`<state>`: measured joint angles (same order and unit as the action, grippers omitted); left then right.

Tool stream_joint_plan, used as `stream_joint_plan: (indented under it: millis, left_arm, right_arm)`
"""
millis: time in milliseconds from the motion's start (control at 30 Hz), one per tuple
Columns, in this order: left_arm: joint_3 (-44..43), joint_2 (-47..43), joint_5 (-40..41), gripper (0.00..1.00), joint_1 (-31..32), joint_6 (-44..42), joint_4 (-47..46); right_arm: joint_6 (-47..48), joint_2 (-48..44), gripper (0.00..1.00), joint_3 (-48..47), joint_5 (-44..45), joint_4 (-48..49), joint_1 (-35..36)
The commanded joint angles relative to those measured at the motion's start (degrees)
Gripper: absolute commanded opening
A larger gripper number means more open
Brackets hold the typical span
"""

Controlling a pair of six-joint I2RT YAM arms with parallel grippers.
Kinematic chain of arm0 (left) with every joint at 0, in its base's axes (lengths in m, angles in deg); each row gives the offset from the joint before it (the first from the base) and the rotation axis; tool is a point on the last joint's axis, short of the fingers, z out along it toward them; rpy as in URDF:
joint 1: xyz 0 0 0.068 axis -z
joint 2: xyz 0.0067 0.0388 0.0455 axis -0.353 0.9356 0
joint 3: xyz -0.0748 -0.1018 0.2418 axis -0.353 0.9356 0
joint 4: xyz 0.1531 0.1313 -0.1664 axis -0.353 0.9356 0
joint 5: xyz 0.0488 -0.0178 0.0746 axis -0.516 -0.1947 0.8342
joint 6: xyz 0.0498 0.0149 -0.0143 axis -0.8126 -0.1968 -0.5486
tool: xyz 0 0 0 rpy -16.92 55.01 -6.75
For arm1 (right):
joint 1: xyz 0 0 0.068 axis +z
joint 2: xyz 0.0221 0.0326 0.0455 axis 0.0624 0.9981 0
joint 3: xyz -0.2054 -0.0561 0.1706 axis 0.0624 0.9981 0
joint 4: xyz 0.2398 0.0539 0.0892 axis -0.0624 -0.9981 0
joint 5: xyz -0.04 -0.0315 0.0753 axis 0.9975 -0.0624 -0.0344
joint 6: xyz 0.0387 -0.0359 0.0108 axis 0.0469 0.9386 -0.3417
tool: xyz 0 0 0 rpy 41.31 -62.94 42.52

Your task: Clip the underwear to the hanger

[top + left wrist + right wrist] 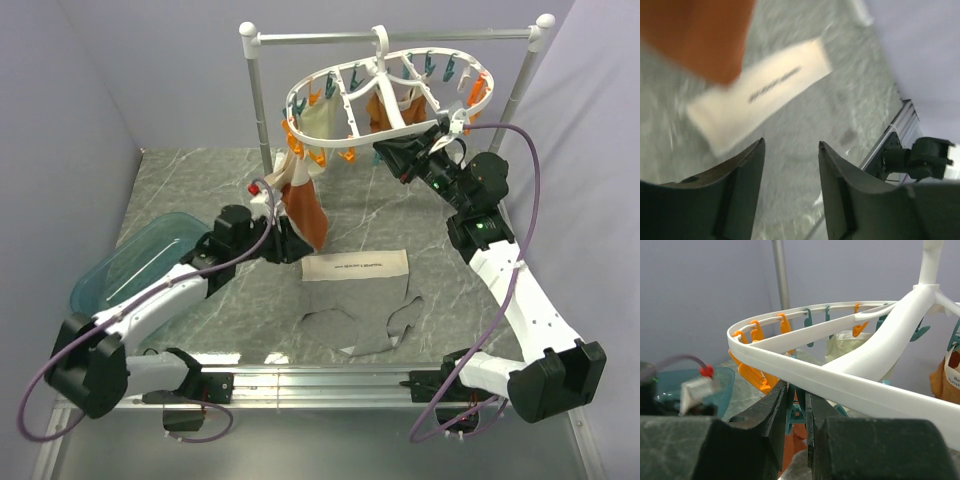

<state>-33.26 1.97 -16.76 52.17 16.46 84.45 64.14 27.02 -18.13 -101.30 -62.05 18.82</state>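
- A grey marbled table (200,190) carries the whole scene, with both arm bases at its near edge.
- A silver metal rail stand (400,37) rises at the far side, well beyond the underwear.
- A white plastic oval hanger (865,390), ringed with orange and teal pegs, hangs from that rail, above and beyond the underwear.
- A rust-orange garment (305,210) hangs from the hanger's left side. Its lower end dangles just beyond the underwear's far left corner.
- The underwear (352,300), a cream-beige and grey cloth garment, lies flat on the table, unclipped and untouched.
- Its cream waistband (355,266) is the far edge. The long axis runs left to right across the table.
- The left gripper (790,145) hovers just beside the underwear's far left corner. Its fingers are about half spread and hold nothing.
- The left arm is clearly the nearer one, so picking up looks like its job. The waistband lies ahead of its fingers, toward the right.
- The right gripper (796,392) is well apart from the underwear, up at the hanger's near rim. Its fingers are nearly closed.
- A teal peg (790,415) sits in that narrow gap, apparently pinched.
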Motion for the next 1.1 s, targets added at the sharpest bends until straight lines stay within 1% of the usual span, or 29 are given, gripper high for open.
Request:
stream_joint_plan:
  millis: [0, 133, 167, 233, 333, 433, 567, 633, 667, 767, 800, 867, 900, 967, 1000, 1033, 1067]
  left_arm:
    - [2.56, 2.96, 3.05, 0.54, -0.22, 12.26, 3.09]
    - [5.2, 9.01, 4.2, 0.56, -1.7, 14.9, -1.21]
    - [4.85, 12.42, 4.28, 0.56, -2.06, 15.42, -1.83]
    - [4.5, 15.69, 2.89, 0.61, -2.68, 15.52, -5.51]
    - [2.83, 21.23, 2.79, 0.64, -2.68, 14.46, -7.81]
    - [0.2, 26.94, 4.11, 0.63, -2.77, 14.37, -6.85]
    - [-0.95, 30.73, 3.41, 0.62, -2.68, 15.86, -6.23]
    - [-1.47, 31.7, 4.02, 0.61, -2.07, 15.26, -5.36]
    - [-2.78, 32.84, 5.24, 0.59, -1.63, 14.12, -2.91]
    - [-4.02, 33.55, 7.35, 0.53, -0.66, 13.5, -0.7]
    - [-4.2, 33.38, 7.88, 0.44, -0.31, 13.15, 0.09]
    - [-4.46, 31.62, 8.94, 0.38, 0.31, 11.57, 0.45]
    - [-4.64, 30.92, 8.86, 0.31, 0.83, 11.13, 0.28]
    - [-5.51, 29.08, 9.29, 0.24, 1.71, 9.2, 0.28]
    - [-5.87, 28.55, 8.95, 0.17, 2.67, 8.75, 0.01]
    - [-6.22, 28.19, 8.94, 0.13, 3.2, 8.31, -0.08]
    - [-6.83, 27.49, 9.12, 0.07, 3.82, 7.44, -0.25]
  right_arm:
    - [-0.61, -0.23, 0.0, -3.04, 0.09, 0.05, 0.05]
    - [-0.26, -0.31, 0.0, -3.13, 0.0, -0.48, 0.13]
    - [-0.26, -0.31, 0.0, -3.13, -0.17, -0.48, 0.05]
    - [-0.35, -0.49, 0.0, -3.13, -0.44, -0.48, 0.05]
    - [-0.43, -0.4, 0.0, -3.13, -0.79, -0.57, 0.05]
    - [-0.43, -0.31, 0.0, -3.3, -0.79, -0.48, 0.05]
    - [-0.35, -0.31, 0.0, -3.13, -0.79, -0.31, -0.22]
    - [-0.35, -0.31, 0.0, -3.13, -0.88, -0.31, -0.39]
    - [-0.35, -0.23, 0.0, -3.13, -0.79, -0.22, -0.48]
    - [0.0, -0.14, 0.0, -3.21, -0.79, -0.31, -0.65]
    - [0.09, -0.14, 0.0, -3.21, -0.79, -0.31, -0.57]
    - [0.27, -0.14, 0.0, -3.13, -0.79, -0.39, -0.66]
    - [0.27, -0.05, 0.0, -3.13, -0.79, -0.31, -0.66]
    - [0.18, -0.14, 0.0, -2.78, -0.88, -0.13, -0.66]
    - [0.09, -0.23, 0.0, -2.69, -0.88, -0.04, -0.83]
    - [0.01, -0.14, 0.0, -2.6, -0.97, 0.13, -0.74]
    - [-0.08, -0.23, 0.0, -2.51, -0.97, 0.22, -0.74]
